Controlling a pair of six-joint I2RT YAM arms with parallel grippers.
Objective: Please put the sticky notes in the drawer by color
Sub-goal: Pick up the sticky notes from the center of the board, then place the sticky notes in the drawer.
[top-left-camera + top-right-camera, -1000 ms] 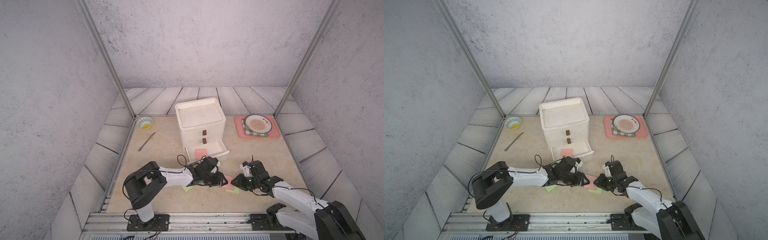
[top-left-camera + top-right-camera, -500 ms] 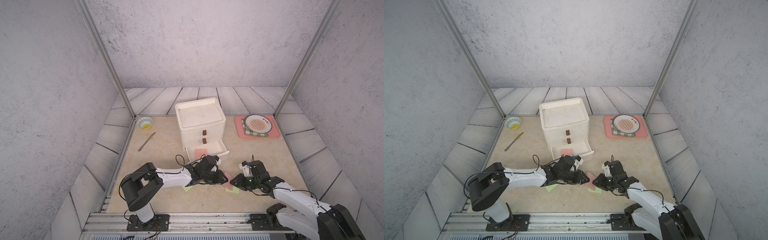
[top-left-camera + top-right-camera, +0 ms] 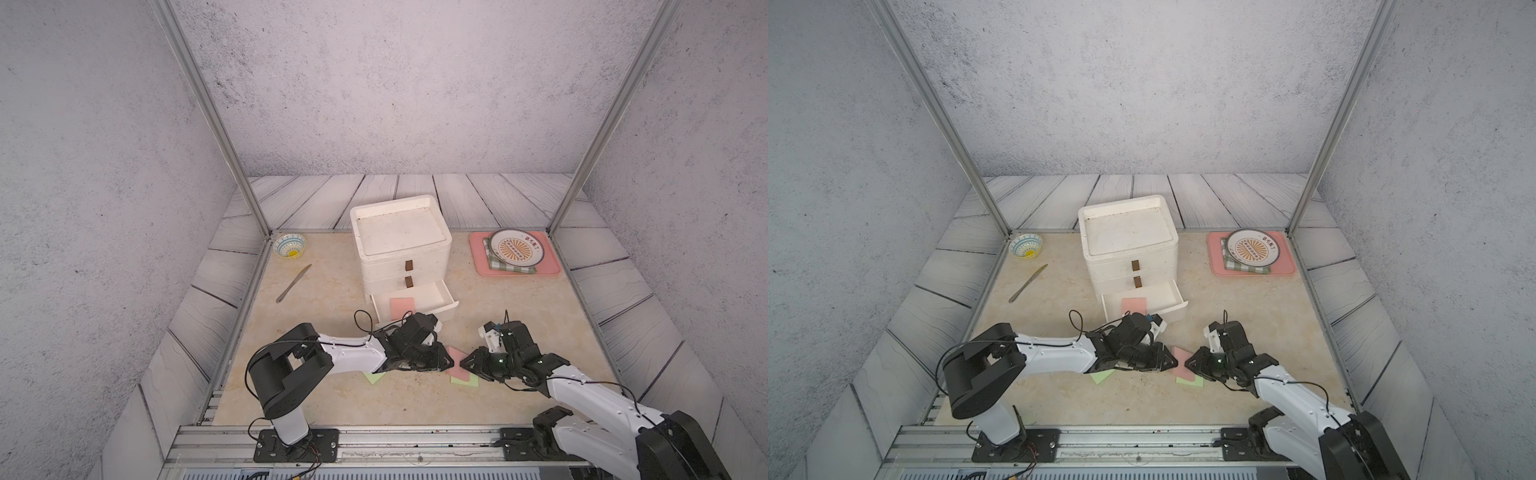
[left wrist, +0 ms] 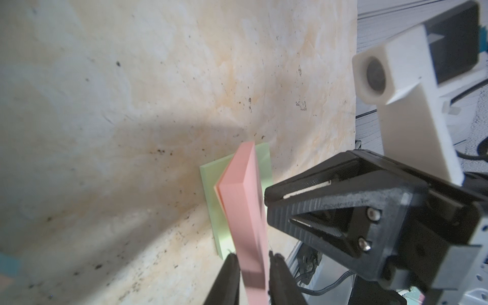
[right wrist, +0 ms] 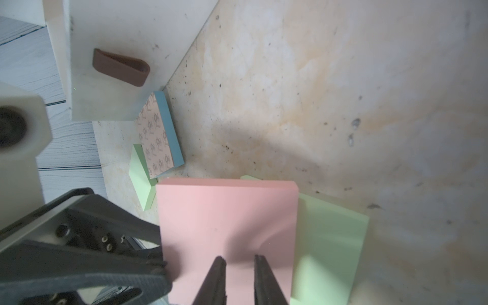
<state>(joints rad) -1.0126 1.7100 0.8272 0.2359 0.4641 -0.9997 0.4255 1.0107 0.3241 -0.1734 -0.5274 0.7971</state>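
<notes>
Grey speckled walls [image 3: 395, 83] on three sides. Two aluminium posts [image 3: 210, 116] at the back corners. Pale plank floor [image 3: 498, 199] around a beige marbled surface [image 3: 324, 299]. Even, diffuse light.

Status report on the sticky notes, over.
Left end effector clamped on pink pad, pad tipped up. Right end effector against it, jaws slightly apart. Green pad underneath. Bottom drawer open.

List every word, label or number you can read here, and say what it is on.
Plate: red characters on the rim, too small to read.
Patterned sticky note: repeated printed motif, too blurred to read.
No other text shows.
</notes>
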